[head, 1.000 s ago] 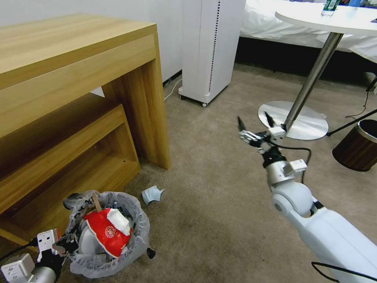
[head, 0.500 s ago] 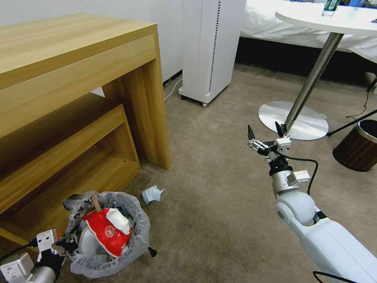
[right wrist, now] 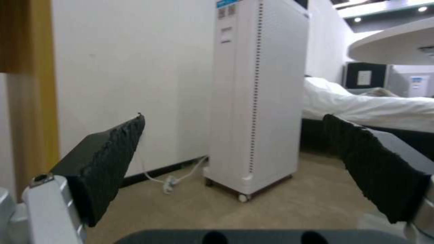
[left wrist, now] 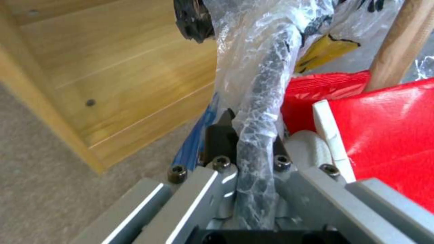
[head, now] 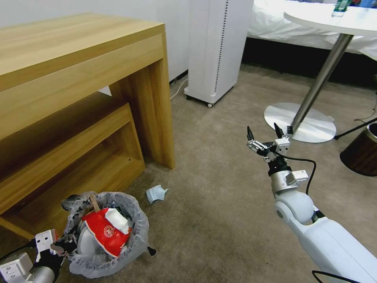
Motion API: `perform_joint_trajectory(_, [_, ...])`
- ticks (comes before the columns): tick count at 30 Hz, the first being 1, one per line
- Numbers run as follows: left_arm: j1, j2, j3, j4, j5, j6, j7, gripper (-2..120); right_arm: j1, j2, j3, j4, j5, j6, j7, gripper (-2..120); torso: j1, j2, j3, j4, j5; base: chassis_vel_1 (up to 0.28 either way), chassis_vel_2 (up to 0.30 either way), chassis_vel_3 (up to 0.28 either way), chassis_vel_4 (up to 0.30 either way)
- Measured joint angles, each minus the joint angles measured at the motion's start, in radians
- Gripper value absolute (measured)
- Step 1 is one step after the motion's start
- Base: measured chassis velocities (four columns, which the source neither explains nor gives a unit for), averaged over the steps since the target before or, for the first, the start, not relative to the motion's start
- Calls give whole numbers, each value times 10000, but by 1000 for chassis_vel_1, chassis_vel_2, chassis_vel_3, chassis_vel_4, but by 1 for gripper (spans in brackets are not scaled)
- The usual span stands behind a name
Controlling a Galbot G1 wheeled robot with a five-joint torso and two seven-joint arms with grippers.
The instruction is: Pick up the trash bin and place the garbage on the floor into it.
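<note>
The trash bin (head: 137, 232), black under a crinkly white bag, is low at my left side in front of the desk. It holds a red wrapper (head: 103, 232), a white slipper (head: 117, 220) and a wooden stick (head: 94, 201). My left gripper (head: 63, 244) is shut on the bin's bagged rim (left wrist: 257, 112), with the red wrapper (left wrist: 384, 128) and the wooden stick (left wrist: 400, 44) close beside it. A pale blue mask (head: 156, 193) lies on the beige floor (head: 212, 220) just beyond the bin. My right gripper (head: 264, 135) hangs open and empty over the carpet, its pads (right wrist: 108, 162) wide apart.
A wooden desk (head: 78, 78) with a low shelf stands close on the left. A white tower unit (head: 218, 47) is by the wall with a cable beside it. The round table's metal base (head: 300, 122) and a brown bin (head: 363, 151) are on the right.
My right gripper drew back and a little to the right, staying open. The whole picture then shifted slightly, so the camera moved. The left gripper keeps its hold on the bin.
</note>
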Motion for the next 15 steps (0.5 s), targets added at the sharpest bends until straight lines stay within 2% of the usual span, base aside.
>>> perform_joint_trajectory(11, [13,29,13,58,18,-10,-35,1,45,34,-192,1,165,-204,276,100,0,0,0,-1,0,14,17,17,17])
perform_joint_trajectory(15, [68,100,-3,12,-74,208,-230,1,15,137,-199,-138,62,-110,435,100,0,0,1,-1,0,0,0,0,0])
